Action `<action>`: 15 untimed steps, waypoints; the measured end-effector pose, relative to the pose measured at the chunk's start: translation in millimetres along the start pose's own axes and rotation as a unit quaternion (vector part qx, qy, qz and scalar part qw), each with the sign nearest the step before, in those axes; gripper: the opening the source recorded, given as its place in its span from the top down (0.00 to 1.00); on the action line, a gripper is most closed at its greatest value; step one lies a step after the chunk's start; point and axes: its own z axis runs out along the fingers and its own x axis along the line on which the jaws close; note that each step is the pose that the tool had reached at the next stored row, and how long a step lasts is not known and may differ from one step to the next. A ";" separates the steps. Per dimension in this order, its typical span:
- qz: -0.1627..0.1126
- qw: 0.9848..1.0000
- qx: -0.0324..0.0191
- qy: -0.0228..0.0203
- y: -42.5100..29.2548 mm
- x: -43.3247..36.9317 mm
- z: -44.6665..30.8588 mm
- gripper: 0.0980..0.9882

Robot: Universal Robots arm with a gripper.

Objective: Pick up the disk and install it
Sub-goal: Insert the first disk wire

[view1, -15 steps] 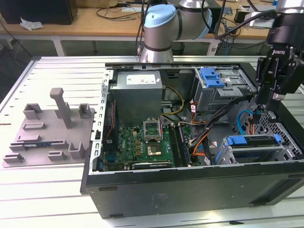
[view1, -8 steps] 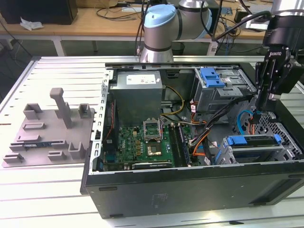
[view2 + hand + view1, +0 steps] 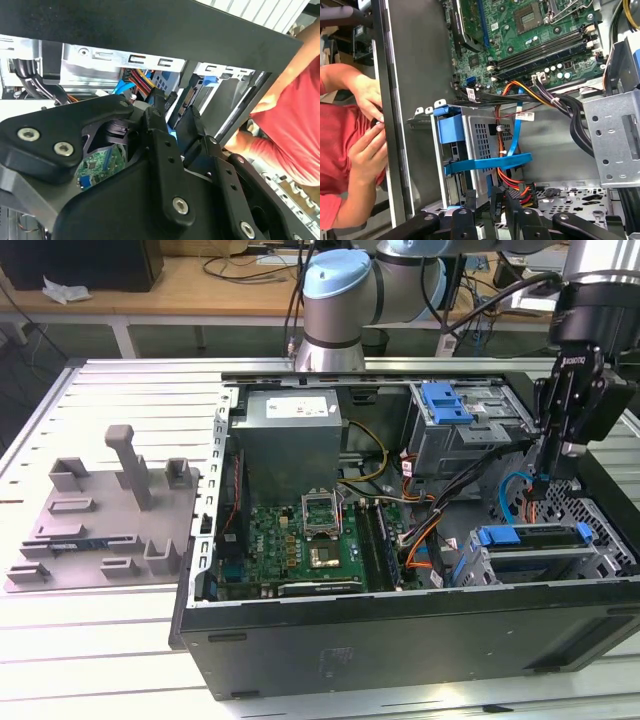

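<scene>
1. Claw (image 3: 545, 478) first, exterior view: it hangs inside the open PC case (image 3: 400, 640) at the exterior view's right end. The jaws are narrow with nothing clamped, and the tips are just beside a blue cable (image 3: 510, 490). The disk (image 3: 535, 535) looks seated on edge in the nearer drive cage (image 3: 545, 565), just below the claw, with its blue bracket showing. Farther back is a second cage (image 3: 460, 435) with a blue latch, so two cages. One power supply (image 3: 290, 430) has a white label I can't read. One grey fixture plate (image 3: 100, 520) sits on the table (image 3: 100, 390) outside the case.
2. Second wrist view: the two fingers (image 3: 159, 130) have a slim gap with nothing between them. A person's red sleeve (image 3: 295, 125) is beyond the case wall.
3. First wrist view: one motherboard (image 3: 520, 35), a white cable tag (image 3: 524, 116) that's unreadable, and two hands (image 3: 367, 150) at the case edge.
</scene>
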 end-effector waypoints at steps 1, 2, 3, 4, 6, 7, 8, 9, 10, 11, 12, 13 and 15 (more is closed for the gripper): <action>0.000 1.000 0.001 0.003 0.1 -0.3 -0.2 0.70; 0.000 1.000 0.001 0.003 0.1 -0.3 -0.2 0.70; 0.000 1.000 0.001 0.003 0.1 -0.3 -0.2 0.70; 0.000 1.000 0.001 0.003 0.1 -0.3 -0.2 0.70; 0.000 1.000 0.001 0.003 0.1 -0.4 -0.1 0.70; 0.000 1.000 0.001 0.003 0.1 -0.4 -0.1 0.70; 0.000 1.000 0.001 0.003 0.1 -0.4 -0.1 0.70; 0.000 1.000 0.001 0.003 0.1 -0.6 0.0 0.70; 0.000 1.000 0.001 0.003 0.1 -0.7 0.2 0.70; 0.000 1.000 0.001 0.003 0.1 -0.8 0.3 0.70; 0.001 1.000 0.000 0.003 0.1 -0.9 0.4 0.70; 0.001 1.000 0.000 0.003 0.1 -1.0 0.5 0.70; 0.001 1.000 0.000 0.003 0.1 -1.3 0.8 0.79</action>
